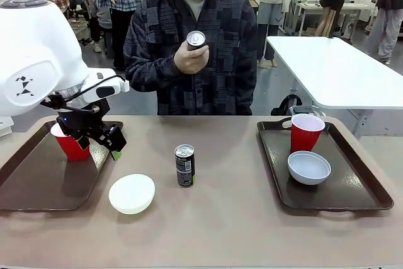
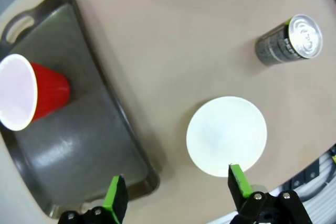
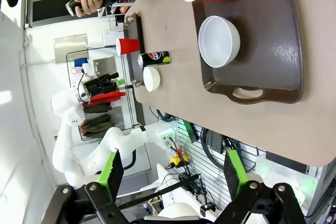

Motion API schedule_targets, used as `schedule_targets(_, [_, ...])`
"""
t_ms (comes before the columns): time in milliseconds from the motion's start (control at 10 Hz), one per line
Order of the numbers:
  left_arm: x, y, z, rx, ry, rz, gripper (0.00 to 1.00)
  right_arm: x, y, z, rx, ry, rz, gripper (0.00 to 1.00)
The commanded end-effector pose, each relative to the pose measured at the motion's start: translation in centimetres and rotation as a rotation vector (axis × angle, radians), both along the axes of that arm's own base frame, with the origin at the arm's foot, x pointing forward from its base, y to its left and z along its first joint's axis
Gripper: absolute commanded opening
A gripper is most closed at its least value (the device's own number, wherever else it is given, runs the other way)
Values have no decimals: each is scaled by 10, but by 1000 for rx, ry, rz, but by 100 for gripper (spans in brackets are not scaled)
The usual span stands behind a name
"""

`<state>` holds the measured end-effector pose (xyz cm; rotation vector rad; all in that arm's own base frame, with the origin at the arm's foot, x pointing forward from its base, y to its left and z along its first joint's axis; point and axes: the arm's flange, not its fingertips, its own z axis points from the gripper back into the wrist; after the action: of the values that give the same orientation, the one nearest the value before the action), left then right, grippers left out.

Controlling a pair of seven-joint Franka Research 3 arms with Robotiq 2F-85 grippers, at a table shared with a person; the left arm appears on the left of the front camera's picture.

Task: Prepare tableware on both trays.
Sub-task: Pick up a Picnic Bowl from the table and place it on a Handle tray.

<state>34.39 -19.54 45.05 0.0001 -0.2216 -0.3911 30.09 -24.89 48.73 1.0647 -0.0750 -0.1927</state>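
The tan table (image 1: 239,218) carries a dark brown tray at each end, laid out so that each can take one full set. The right tray (image 1: 352,187) is the further along: it holds a white bowl (image 1: 308,167) at its near middle and a red cup (image 1: 305,133) upright just behind it, and seems to lack only a can. The left tray (image 1: 38,187) has just the other red cup (image 1: 70,146) standing toward its far end, which leaves most of its floor bare for the rest. The left gripper (image 2: 176,187) hangs above that tray's right rim, jaws spread wide and holding nothing. Its wrist view looks down on the second white bowl (image 1: 131,193), which sits on the bare table just right of the left tray, so it is probably lining up to lift the bowl over the rim. The right gripper (image 3: 172,169), also wide and empty, is off the table's right end, likely on standby. A slim dark can (image 1: 184,165) stands upright mid-table, right of the loose bowl and clear of both trays. The person at the far side holds the other can (image 1: 196,40) upright in a raised hand (image 1: 189,58), apparently to offer it.
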Motion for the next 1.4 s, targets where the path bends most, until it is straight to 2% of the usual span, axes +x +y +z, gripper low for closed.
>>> schedule_targets(0, [-2,1,7,2,-7,4,100,-2,1,1,6,-6,5,100])
schedule_targets(200, [0,1,2,-3,-4,2,100,-2,1,1,6,-6,5,100])
schedule_targets(500, [-6,29,1,-59,25,36,100,-2,1,1,6,-6,5,100])
schedule_targets(700, [-6,37,-27,-49,80,61,100,-2,1,1,6,-6,5,100])
schedule_targets(800, [-15,40,-33,-47,101,40,100,-2,1,1,6,-6,5,100])
schedule_targets(900, [-42,45,-22,-40,123,11,100,-2,1,1,6,-6,5,100])
schedule_targets(1000, [-102,55,8,-33,80,-105,100,-2,1,1,6,-6,5,100])
schedule_targets(1100, [-129,63,17,-24,58,-133,100,-2,1,1,6,-6,5,100])
schedule_targets(1300, [-126,67,9,-7,94,-94,100,-2,1,1,6,-6,5,100])
